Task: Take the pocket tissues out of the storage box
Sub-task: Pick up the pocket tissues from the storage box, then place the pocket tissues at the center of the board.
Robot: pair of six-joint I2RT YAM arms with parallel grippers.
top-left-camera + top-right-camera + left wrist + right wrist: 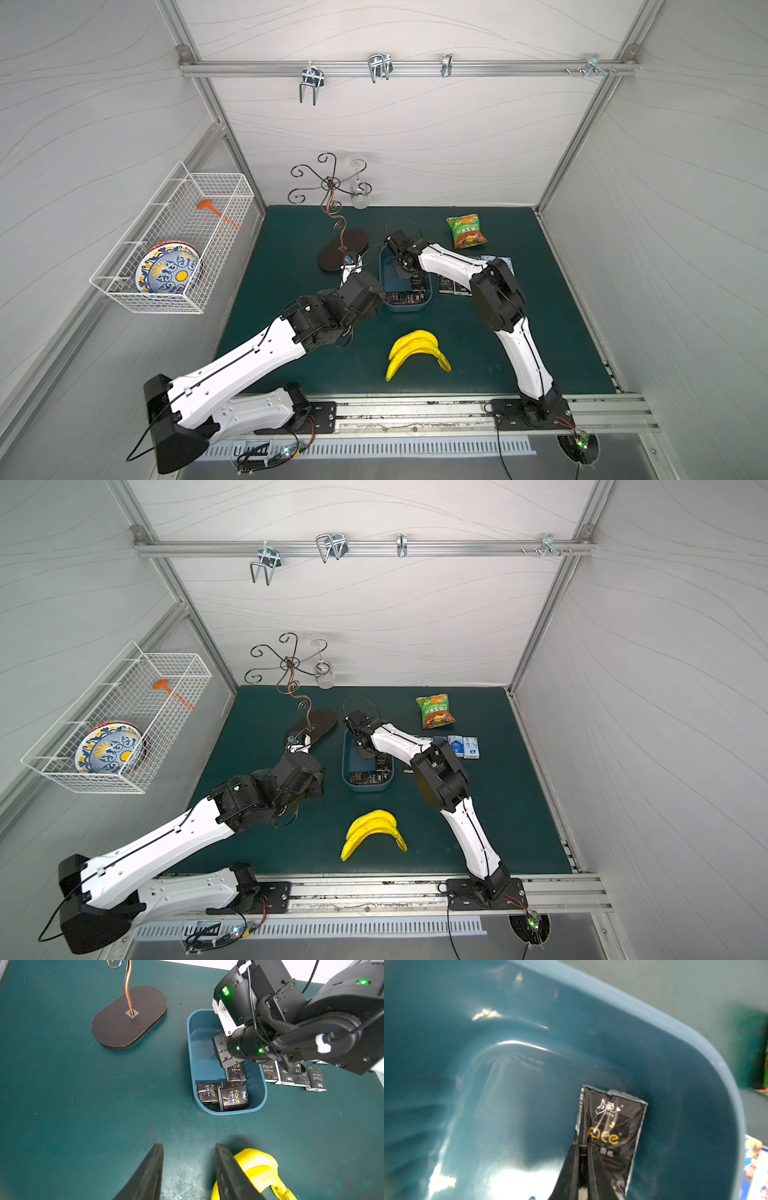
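The storage box [405, 309] [190, 1053], a shallow blue-grey tub, stands mid-table. Black pocket tissues [233, 1098] lie at its near end. My right gripper [583, 1147] reaches down into the box and is shut on the edge of one black pack [612, 1122], which hangs over the bare box floor [519, 1105]. More black packs [293, 1076] and blue/white packs [463, 746] lie on the mat to the right of the box. My left gripper [188, 1147] hovers over the mat left of and in front of the box, open, with nothing between its fingers.
A yellow banana bunch [415, 349] lies in front of the box, close to my left gripper's fingers. A dark oval stand base [343, 249] with a copper stem sits left of the box. A green-orange snack bag [466, 230] lies behind the packs. A white wire basket [174, 249] hangs on the left wall.
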